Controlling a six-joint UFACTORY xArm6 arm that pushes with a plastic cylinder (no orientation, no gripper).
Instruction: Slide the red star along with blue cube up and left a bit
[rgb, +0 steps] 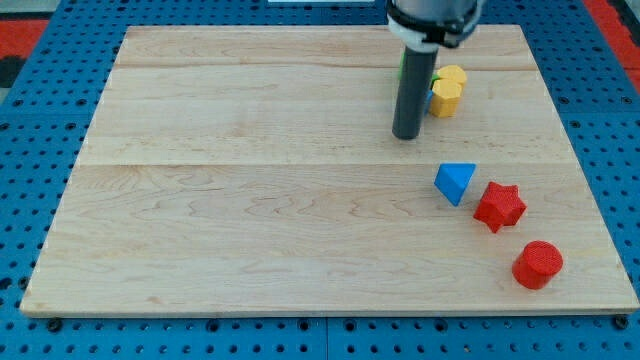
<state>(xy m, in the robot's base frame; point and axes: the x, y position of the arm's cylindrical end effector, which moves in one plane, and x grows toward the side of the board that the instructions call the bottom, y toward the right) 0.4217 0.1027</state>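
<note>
The red star lies at the view's right, a small gap from the blue block on its upper left; the blue block looks wedge-like, with a pointed lower corner. My tip rests on the board above and to the left of the blue block, apart from it by a short gap. The rod rises from the tip to the view's top edge.
A red cylinder sits below and right of the star, near the wooden board's right edge. A yellow block stands right of the rod, with a green block and a small blue piece partly hidden behind the rod.
</note>
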